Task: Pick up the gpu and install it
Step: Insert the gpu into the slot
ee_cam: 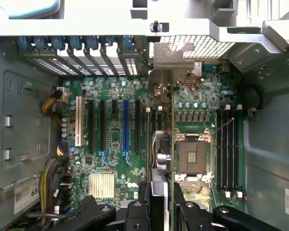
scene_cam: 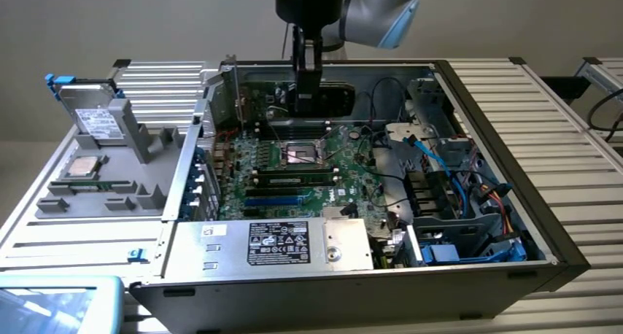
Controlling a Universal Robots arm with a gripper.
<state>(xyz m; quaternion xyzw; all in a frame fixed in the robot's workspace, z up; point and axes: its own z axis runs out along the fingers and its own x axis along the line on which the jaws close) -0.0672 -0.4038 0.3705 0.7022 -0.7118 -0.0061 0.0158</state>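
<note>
The gpu [ee_cam: 160,149] is pinched edge-on by the gripper [ee_cam: 161,214]. The CPU socket [ee_cam: 192,156] is set just beside it, and empty expansion slots [ee_cam: 113,127] are found on the gripper's other side.

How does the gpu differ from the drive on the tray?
The gpu is upright on edge inside the case, held by the gripper; the drive sits tilted in the grey tray outside it. The gpu is a green board with a black cooler; the drive is silver with a white label. Both are flat rectangles.
</note>
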